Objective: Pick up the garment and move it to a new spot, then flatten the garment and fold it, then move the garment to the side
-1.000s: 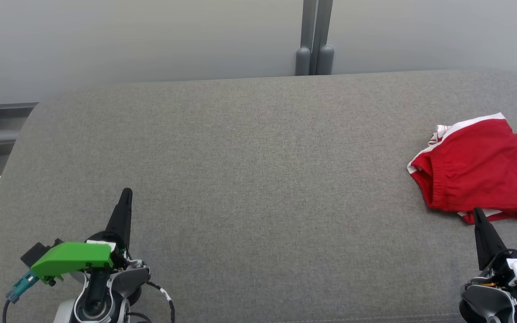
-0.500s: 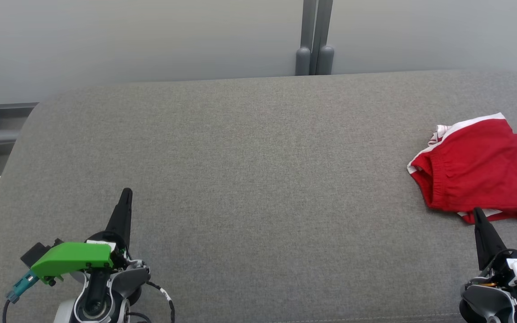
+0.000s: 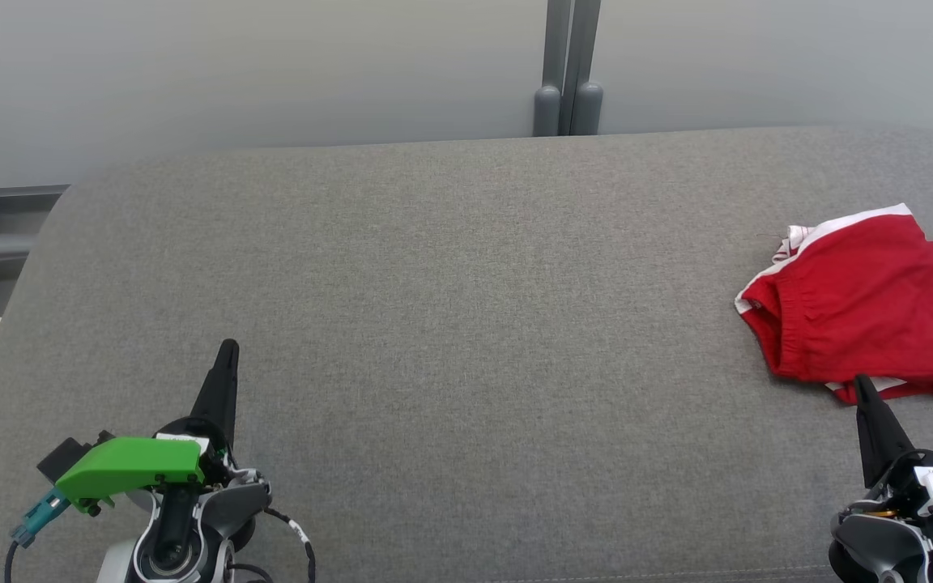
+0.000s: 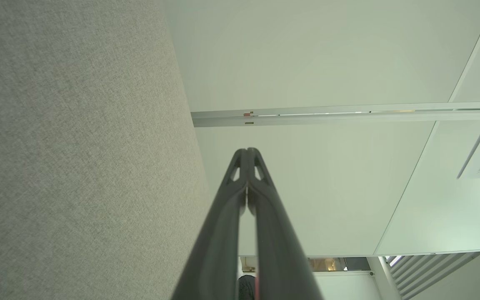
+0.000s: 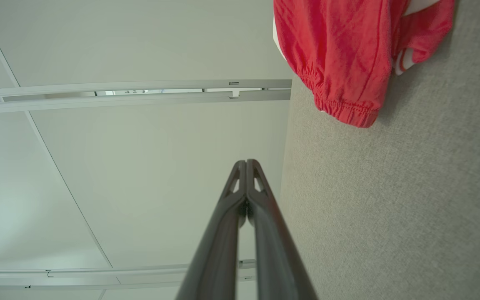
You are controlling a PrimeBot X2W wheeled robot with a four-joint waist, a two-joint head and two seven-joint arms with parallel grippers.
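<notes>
One pair of red shorts with white trim lies folded at the right edge of the grey padded surface. Your right gripper is at that surface's near right corner, fingers pressed together on nothing. Your left gripper, likewise closed and holding nothing, is at its near left corner.

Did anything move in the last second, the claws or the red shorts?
Nothing visibly changed. The left claw and right claw stay shut and empty; the shorts lie untouched on the right side of the grey pad.
</notes>
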